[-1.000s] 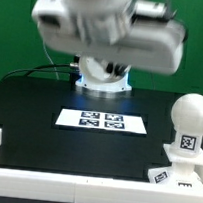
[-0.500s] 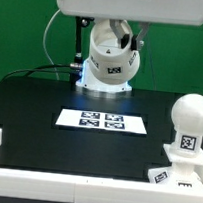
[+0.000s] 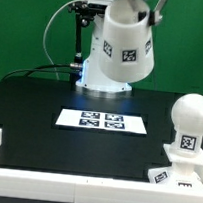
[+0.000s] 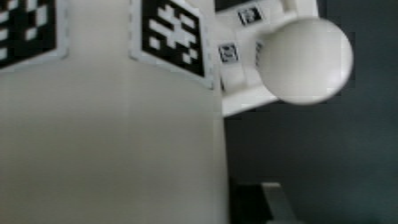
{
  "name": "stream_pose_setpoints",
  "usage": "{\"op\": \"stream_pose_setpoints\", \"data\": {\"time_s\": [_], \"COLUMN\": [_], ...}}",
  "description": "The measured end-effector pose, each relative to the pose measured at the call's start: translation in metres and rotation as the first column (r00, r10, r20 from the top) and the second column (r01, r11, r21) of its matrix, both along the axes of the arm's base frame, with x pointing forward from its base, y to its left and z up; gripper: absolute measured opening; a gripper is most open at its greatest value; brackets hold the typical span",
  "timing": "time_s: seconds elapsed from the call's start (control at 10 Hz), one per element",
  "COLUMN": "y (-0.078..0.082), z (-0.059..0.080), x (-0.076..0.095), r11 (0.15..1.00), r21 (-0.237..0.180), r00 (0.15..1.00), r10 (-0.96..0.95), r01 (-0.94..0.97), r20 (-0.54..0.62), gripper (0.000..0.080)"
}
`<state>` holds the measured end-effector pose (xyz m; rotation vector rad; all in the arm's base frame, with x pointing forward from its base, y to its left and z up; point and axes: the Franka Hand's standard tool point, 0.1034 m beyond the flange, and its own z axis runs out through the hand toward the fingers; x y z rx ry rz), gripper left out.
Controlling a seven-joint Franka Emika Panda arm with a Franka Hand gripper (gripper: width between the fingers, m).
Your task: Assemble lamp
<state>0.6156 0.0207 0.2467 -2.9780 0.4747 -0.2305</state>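
Observation:
The white truncated-cone shade (image 3: 127,48) hangs in the air above the back middle of the table, tags facing the camera. My gripper (image 3: 127,6) is shut on its upper part and mostly cut off by the exterior view's top edge. The round bulb (image 3: 192,110) stands upright on the blocky base (image 3: 185,148) at the exterior view's right, well below and apart from the shade. In the wrist view the shade (image 4: 107,140) fills most of the picture, with the bulb (image 4: 302,60) and base (image 4: 237,52) beyond it. One finger (image 4: 267,203) shows beside the shade.
The marker board (image 3: 103,121) lies flat mid-table under the shade. The arm's pedestal (image 3: 99,81) stands behind it, with a cable (image 3: 49,54) to its left. A white rail (image 3: 42,179) runs along the table's front edge and left corner.
The arm's body has swung up out of the picture. The shade has moved up and toward the exterior view's right, and looks larger now. Bulb and base have not moved.

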Motion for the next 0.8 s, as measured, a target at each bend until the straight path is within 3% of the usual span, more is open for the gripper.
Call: {"op": "stream_pose_setpoints", "data": {"time_s": [0.1,0.4,0.7,0.8], "y": [0.007,0.017,0.066,0.082], "z": [0.001,-0.003,-0.002,-0.013], "x": [0.008,0.013,0.024,0.018], "r11": [0.999,0.998,0.998,0.998], "r21": [-0.044,-0.054,-0.002,0.015], "r00": [0.995,0.959,0.867,0.881], "r10": [0.0,-0.009,-0.053,-0.065], "r01": [0.005,0.025,0.063,0.065], "r20": [0.101,0.285,0.496,0.468], "gripper": [0.0047,0.0047,0.0047,0.0047]}}
